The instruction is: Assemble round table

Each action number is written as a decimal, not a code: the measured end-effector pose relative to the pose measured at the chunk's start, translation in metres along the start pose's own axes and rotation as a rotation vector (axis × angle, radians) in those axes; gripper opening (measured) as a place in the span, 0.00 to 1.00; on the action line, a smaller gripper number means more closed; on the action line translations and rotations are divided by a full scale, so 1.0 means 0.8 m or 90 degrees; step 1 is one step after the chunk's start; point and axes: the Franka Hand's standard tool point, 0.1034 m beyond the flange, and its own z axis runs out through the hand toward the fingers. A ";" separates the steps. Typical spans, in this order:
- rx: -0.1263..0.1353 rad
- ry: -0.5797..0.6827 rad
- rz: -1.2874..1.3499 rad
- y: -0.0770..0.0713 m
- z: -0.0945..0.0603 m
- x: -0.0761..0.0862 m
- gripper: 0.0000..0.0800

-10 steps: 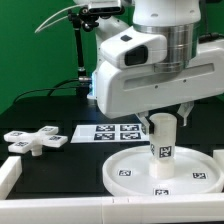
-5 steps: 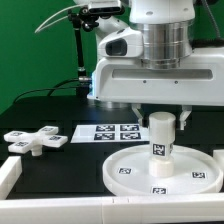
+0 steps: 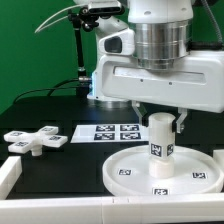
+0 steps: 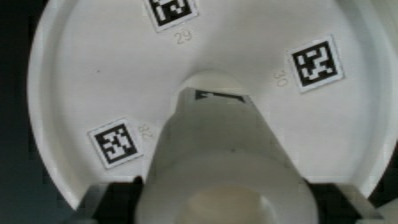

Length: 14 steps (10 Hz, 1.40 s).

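White plastic furniture parts lie on a black tabletop point(image 3: 50, 112). The short thick leg point(image 3: 160, 140) stands upright at the middle of the large rimmed round disc point(image 3: 192, 160). The robot arm's jaws pinch the leg's upper end, one finger on each side. The four-armed cross base point(image 3: 35, 141) lies well apart toward the exterior view's left, with the marker board point(image 3: 108, 133) between it and the disc.
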 end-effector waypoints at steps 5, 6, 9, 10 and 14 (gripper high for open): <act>0.068 0.002 0.248 0.005 0.001 0.002 0.51; 0.072 -0.003 0.273 0.002 0.001 0.000 0.51; 0.082 -0.021 0.376 -0.003 0.001 -0.004 0.51; 0.095 -0.034 0.454 -0.003 0.002 -0.004 0.51; 0.148 -0.082 0.726 -0.003 0.003 0.001 0.51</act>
